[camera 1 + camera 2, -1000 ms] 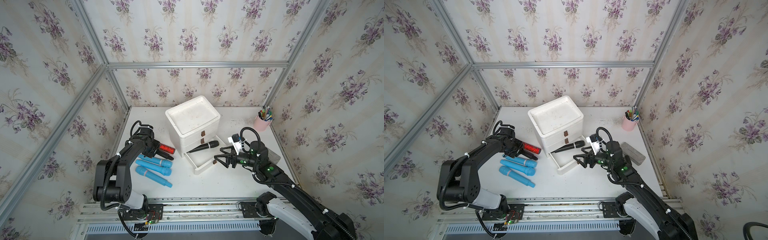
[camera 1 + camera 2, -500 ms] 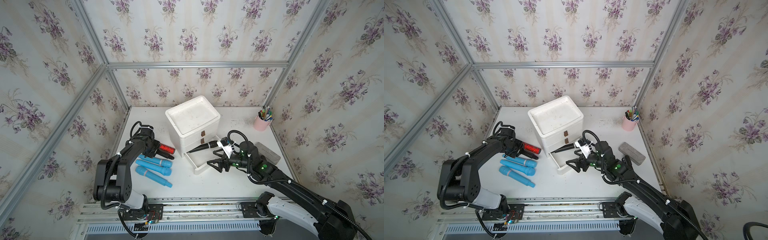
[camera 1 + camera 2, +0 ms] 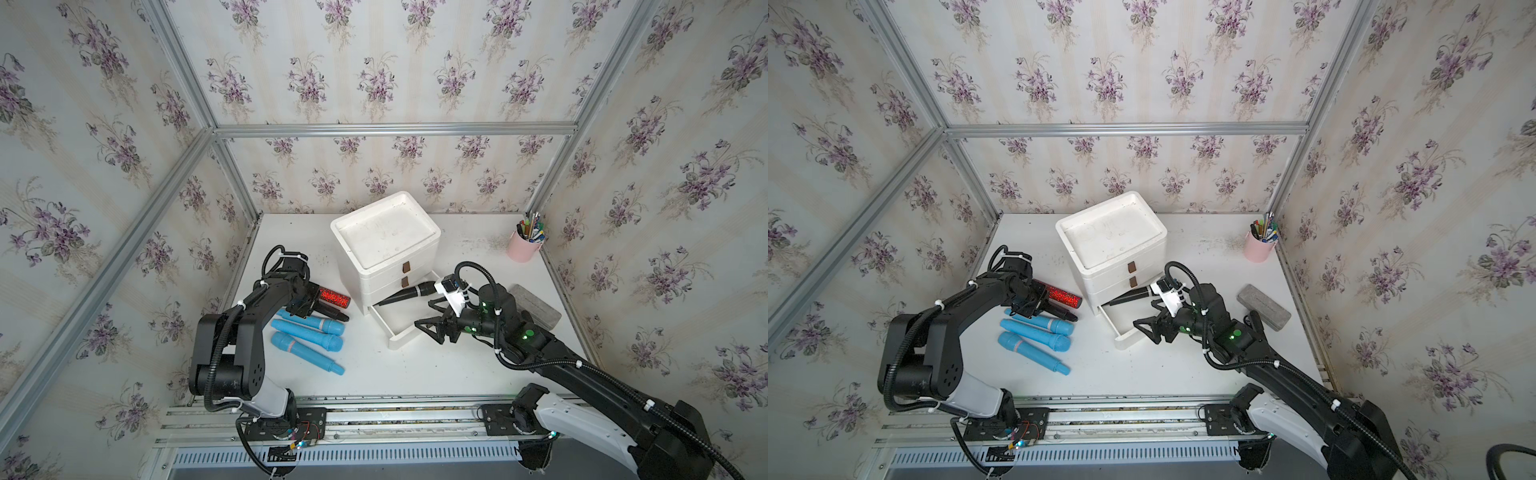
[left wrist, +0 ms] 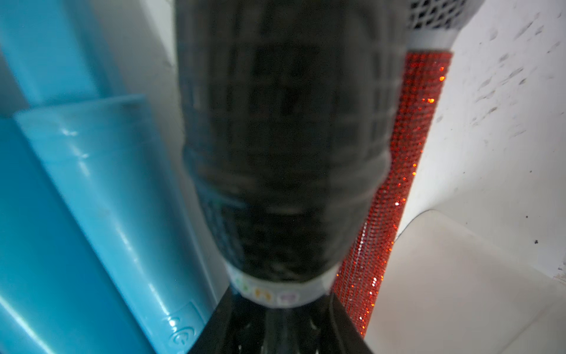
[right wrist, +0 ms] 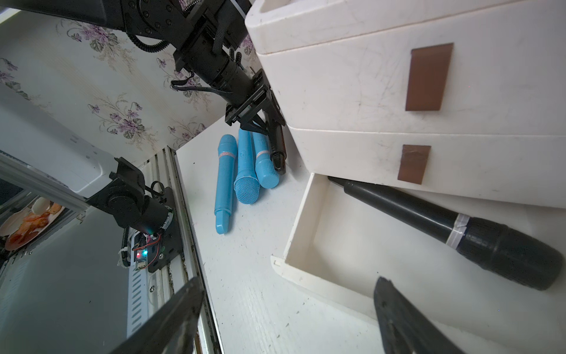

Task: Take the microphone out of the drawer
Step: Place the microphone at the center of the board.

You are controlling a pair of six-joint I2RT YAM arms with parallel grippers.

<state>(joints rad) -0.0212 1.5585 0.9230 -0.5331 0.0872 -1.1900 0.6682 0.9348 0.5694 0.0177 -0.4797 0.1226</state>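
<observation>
Over the last second, swung the right hand in from the right-edge side to the front rim of the open bottom drawer; spread wide, pinching nothing. Left the black microphone lying slantwise in the drawer, head toward the right edge, untouched. Kept the left hand pressed together on another black microphone near the left edge. Likely means approach nearly done, grasp not yet begun.
</observation>
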